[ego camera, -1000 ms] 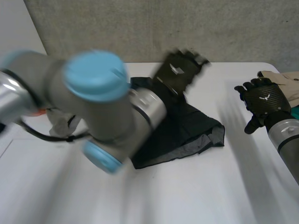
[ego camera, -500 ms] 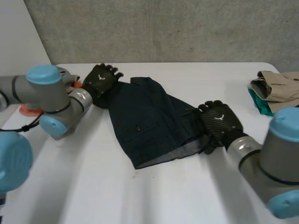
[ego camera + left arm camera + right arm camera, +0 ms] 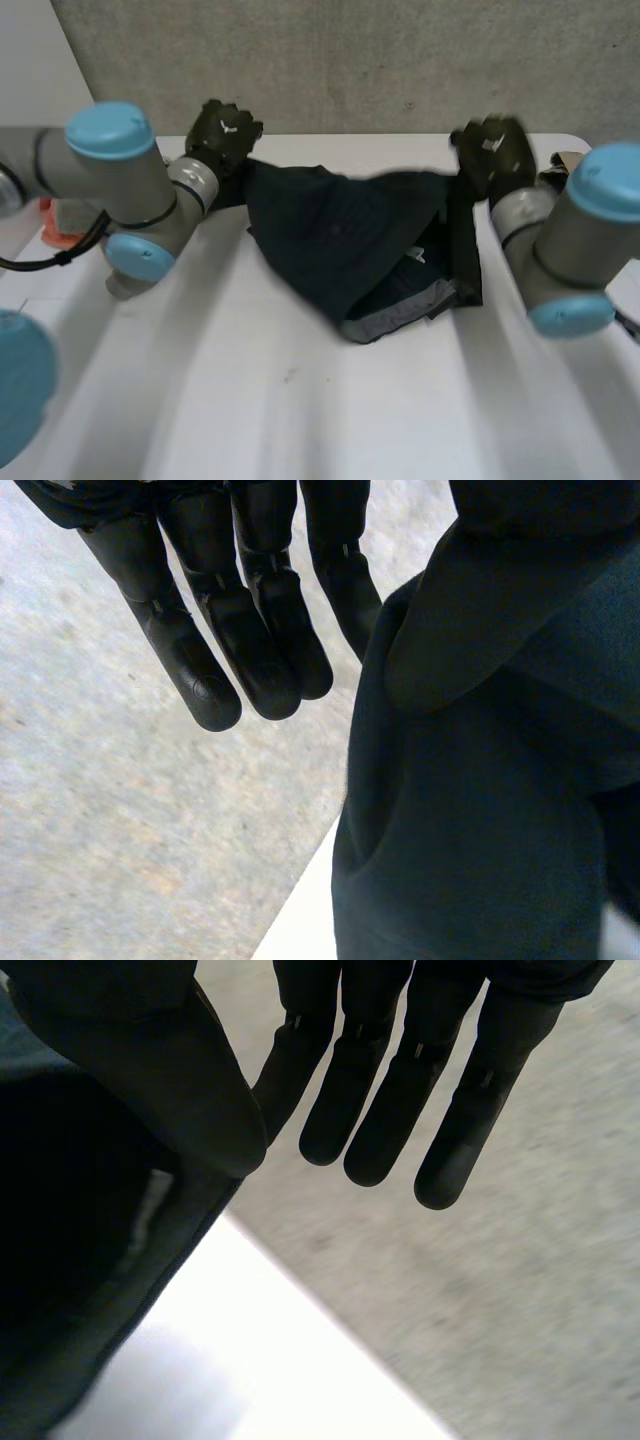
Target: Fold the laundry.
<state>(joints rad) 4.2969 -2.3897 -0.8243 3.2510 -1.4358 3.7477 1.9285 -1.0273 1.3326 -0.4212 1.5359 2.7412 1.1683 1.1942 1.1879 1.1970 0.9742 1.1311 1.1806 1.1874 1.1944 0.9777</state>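
The garment point(image 3: 340, 240) hangs mid-frame, stretched between the left hand point(image 3: 225, 130) at upper left and the right hand point(image 3: 490, 150) at upper right, its lower edge on the desk point(image 3: 300, 400). Each hand has its fingers point(image 3: 260, 650) straight, the thumb pinching an upper corner. To do this well, I would hold both corners level and taut, then lay the garment flat before creasing. An orange thing point(image 3: 55, 235) at the left edge may be a container, but it is too hidden to tell.
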